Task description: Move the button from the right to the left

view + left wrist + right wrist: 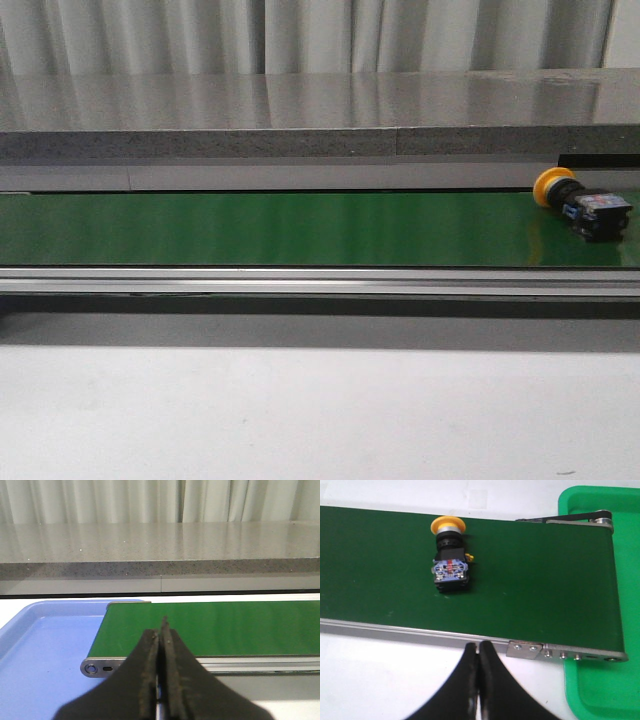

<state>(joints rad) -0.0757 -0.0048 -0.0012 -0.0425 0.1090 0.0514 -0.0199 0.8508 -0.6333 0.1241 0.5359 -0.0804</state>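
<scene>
One button lies on its side at the far right end of the green conveyor belt, its yellow-orange mushroom cap pointing toward the far edge of the belt and its black boxy body toward the near edge. In the right wrist view the same button rests on the belt well in from the end roller, with the pale, blue-and-red-marked end of the body turned toward the camera. A green tray sits under and around that right end of the belt.

The right tool hovers just off the belt's near metal rail, its two black fingers pressed together with nothing between them, apart from the button. The left tool is likewise closed tight and empty, poised near the left end of the belt, where a blue tray lies beside and below the roller.

Neither tool shows in the front view. There the white tabletop spreads in front of the belt, and a grey stone-like ledge runs behind it before pale curtains.
</scene>
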